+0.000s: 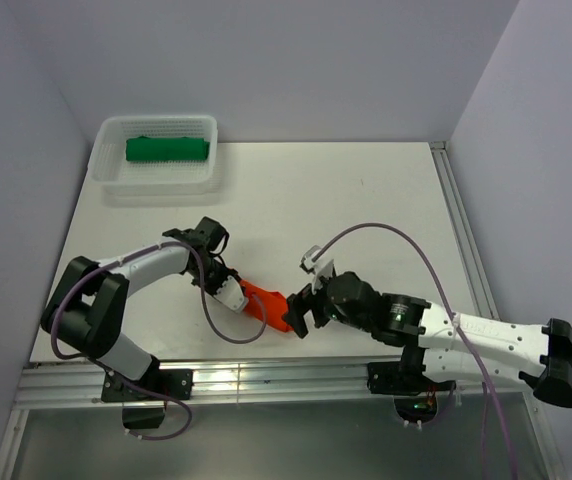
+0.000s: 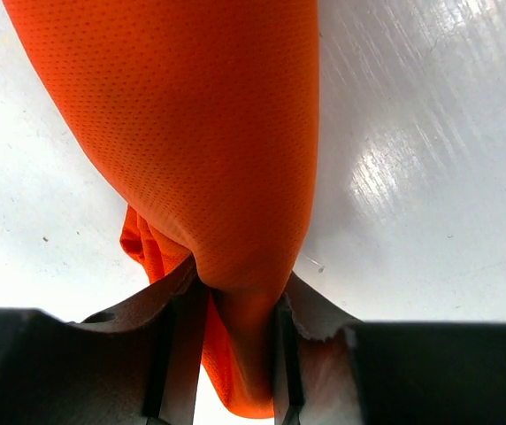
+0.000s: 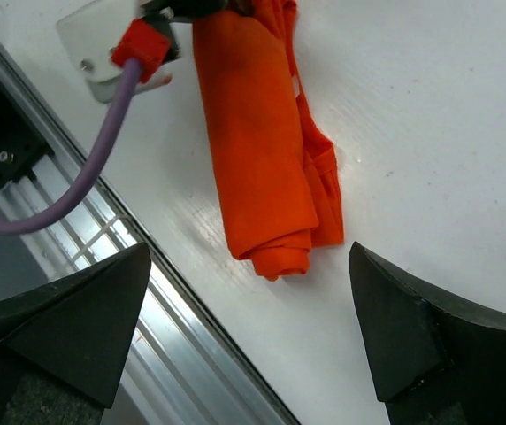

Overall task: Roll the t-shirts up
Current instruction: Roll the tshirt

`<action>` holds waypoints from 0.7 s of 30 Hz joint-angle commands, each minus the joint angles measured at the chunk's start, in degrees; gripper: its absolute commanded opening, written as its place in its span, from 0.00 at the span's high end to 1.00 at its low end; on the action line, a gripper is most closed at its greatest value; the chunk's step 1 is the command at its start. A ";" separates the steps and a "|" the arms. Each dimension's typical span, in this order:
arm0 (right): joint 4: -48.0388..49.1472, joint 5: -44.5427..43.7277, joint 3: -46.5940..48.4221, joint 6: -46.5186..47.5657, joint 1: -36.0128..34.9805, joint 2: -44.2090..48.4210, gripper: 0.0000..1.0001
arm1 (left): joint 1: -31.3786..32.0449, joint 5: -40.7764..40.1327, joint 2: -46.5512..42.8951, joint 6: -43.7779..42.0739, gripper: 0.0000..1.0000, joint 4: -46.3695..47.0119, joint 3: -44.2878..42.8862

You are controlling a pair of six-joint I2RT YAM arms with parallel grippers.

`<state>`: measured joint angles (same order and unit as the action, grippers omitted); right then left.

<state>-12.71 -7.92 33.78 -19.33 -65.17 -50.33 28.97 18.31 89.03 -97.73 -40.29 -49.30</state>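
over in the far left corner of the table point(image 1: 366, 200) a white mesh basket point(image 1: 111, 175) holds the green t-shirt point(image 1: 168, 149), rolled into a bundle. nearer the front edge, the left gripper point(image 1: 241, 298) is clamped onto one end of the orange t-shirt point(image 1: 269, 305), with cloth bunched between its fingers point(image 2: 178, 328). that shirt is a rolled tube lying flat on the tabletop, beside the aluminium rail point(image 3: 191, 323). at its other end the right gripper point(image 1: 301, 312) is spread wide, clear of the cloth, with the roll's end just ahead of it.

Orange t-shirt point(image 2: 200, 142): upper end cut off, left wrist view.
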 commanded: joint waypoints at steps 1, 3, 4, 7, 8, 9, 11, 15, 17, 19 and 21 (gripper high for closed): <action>3.65 -13.06 -1.61 2.54 -6.36 2.07 0.00 | 0.38 3.40 2.90 0.18 0.66 -8.93 1.40; 2.96 -16.84 -0.74 3.24 -10.74 0.41 0.00 | 0.38 3.93 2.81 0.09 0.66 -10.06 1.05; 2.43 -22.69 -0.04 3.68 -12.68 -2.38 0.00 | 0.38 4.11 3.16 0.17 0.66 -11.11 0.44; 1.11 -29.23 2.95 5.70 -19.96 -9.32 0.00 | 0.38 4.81 5.35 1.31 0.66 -14.27 -2.64; 1.02 -32.04 3.65 6.41 -21.48 -11.18 0.00 | 0.38 4.64 6.06 1.32 0.66 -14.63 -3.52; 0.67 -32.94 5.23 6.93 -22.54 -13.11 0.00 | 0.38 4.46 6.24 1.32 0.66 -14.64 -3.52; 0.14 -34.43 7.51 8.17 -24.13 -18.82 0.00 | 0.38 3.94 5.98 0.97 0.66 -13.85 -2.82; -0.04 -36.72 10.25 10.19 -24.66 -26.83 0.00 | 0.38 2.97 6.85 0.79 0.66 -13.67 -2.29; 0.93 -37.16 10.34 11.15 -25.09 -29.65 0.00 | 0.38 2.79 7.91 0.88 0.67 -14.02 -2.73; 3.12 -37.16 9.82 12.12 -25.10 -30.88 0.00 | 0.30 2.70 7.65 0.79 0.67 -13.41 -2.04; 4.53 -35.60 8.94 12.48 -24.66 -31.15 0.00 | 0.30 2.35 7.03 0.09 0.67 -12.19 -1.33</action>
<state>-12.25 -41.15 42.06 -8.40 -89.73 -81.56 28.97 20.25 93.21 -97.80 -47.18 -54.37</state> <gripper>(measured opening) 0.997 0.340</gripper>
